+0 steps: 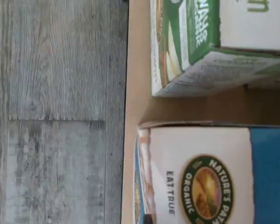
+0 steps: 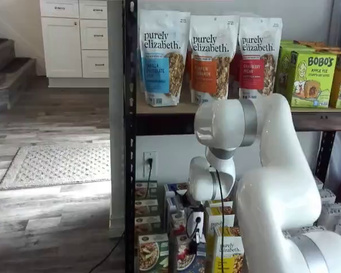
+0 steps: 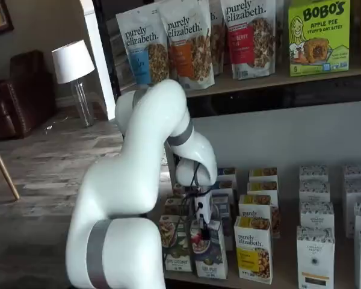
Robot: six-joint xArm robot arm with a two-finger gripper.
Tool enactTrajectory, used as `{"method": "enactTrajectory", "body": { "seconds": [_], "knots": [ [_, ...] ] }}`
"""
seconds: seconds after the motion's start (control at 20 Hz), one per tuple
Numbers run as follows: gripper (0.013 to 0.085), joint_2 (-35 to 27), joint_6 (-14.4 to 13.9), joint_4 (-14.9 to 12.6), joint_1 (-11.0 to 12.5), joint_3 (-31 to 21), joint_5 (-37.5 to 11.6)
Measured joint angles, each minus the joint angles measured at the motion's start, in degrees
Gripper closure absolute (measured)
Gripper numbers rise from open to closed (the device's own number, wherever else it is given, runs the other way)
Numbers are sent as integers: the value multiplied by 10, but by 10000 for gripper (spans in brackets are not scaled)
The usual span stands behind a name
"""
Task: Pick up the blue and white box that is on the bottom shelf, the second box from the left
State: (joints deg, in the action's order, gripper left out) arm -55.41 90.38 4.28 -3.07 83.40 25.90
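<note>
Fingers (image 3: 203,224) clamped on blue and white box (image 3: 208,251), bottom shelf (image 3: 277,278). One green-fronted carton (image 3: 174,244) at its 9 o'clock, one yellow carton (image 3: 253,250) at 3 o'clock.

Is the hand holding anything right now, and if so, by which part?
The hand is closed on the top of the blue and white box, at the front of its row on the bottom shelf. The exact contact points are hidden.

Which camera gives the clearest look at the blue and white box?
A shelf view shows the blue and white box best: its lower front is in view on the bottom shelf, under the arm. The other shelf view crops it at the frame edge. The wrist view shows only its top.
</note>
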Motion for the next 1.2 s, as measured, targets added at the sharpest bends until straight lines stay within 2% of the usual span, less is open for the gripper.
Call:
{"method": "enactTrajectory", "body": {
  "seconds": [0.2,0.45,0.65,0.95,1.2],
  "knots": [
    [490,16,7,10,-2,-23,-12],
    [490,45,6,10,-3,-61,-18],
    [490,75,-4,0,-5,-93,0],
    [490,126,-26,-21,-8,-153,-4],
    [490,175,-21,-13,-10,-208,-5]
  ]
}}
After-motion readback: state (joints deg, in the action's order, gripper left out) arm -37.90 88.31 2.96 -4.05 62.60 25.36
